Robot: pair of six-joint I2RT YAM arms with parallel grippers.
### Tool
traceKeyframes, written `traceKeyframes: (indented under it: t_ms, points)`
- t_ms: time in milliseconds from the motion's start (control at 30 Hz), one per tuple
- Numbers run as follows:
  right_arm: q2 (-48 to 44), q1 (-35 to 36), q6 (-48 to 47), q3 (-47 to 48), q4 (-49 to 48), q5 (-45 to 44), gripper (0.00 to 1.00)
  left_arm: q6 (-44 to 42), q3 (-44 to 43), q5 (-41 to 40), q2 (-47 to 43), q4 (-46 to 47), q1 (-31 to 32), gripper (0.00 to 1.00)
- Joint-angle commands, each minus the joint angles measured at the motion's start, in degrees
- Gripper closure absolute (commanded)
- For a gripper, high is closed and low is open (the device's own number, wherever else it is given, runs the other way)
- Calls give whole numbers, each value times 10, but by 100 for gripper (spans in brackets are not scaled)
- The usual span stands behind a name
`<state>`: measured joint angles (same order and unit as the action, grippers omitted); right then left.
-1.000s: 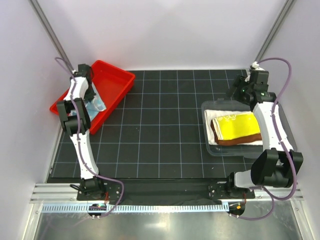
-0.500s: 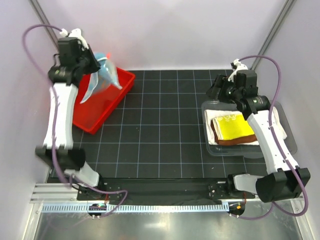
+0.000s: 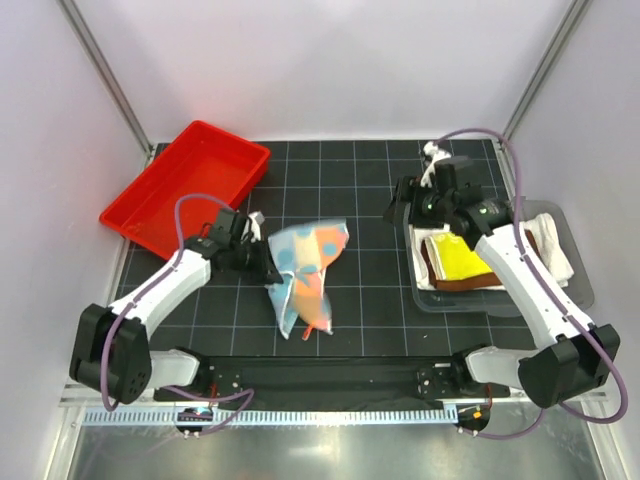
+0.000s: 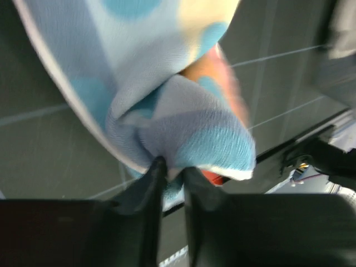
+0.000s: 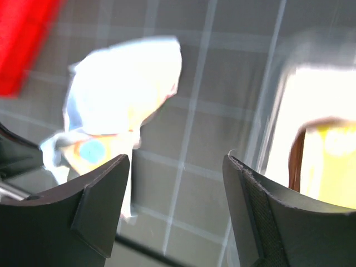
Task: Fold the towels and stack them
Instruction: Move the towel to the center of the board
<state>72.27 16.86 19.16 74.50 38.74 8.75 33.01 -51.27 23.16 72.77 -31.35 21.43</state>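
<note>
Mat (image 3: 370,290): left end effector (image 4: 172,168) pinches towel (image 4: 189,130).

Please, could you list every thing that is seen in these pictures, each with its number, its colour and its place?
multicoloured towel: 1, light blue with orange and yellow patches, crumpled on the mat, left of centre
white towel: 1, white, lowest in the bin
brown towel: 1, brown, on the white towel
yellow-green towel: 1, yellow-green, top of that stack
clear plastic bin: 1, transparent, right side
red tray: 1, red, far left corner
mat: 1, black with pale grid, under everything
left pincer: 1, black, shut on the multicoloured towel
right pincer: 1, black, open, near the bin's far left corner
</note>
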Motion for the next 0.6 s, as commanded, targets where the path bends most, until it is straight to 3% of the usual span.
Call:
traceKeyframes:
  t_ms: [0,100,233,267,367,433,567]
  points:
    - [-27,15,17,-72,40,-29,25,36,19,-14,-13,46,0,73]
    - [-18,35,27,-120,18,-24,15,25,30,-59,-1,15,1,63]
    - [43,53,54,-103,-46,-18,14,10,3,-135,1,-4,0,49]
    - [76,54,57,-94,-85,5,16,0,-12,-152,8,-12,0,41]
    - [183,63,18,-13,-104,44,24,-26,-93,-209,64,-44,-2,41]
    - [234,64,1,47,-106,63,35,-33,-138,-249,117,-61,-13,42]
    - [348,70,-32,114,-105,86,41,-34,-148,-286,170,-37,-27,45]
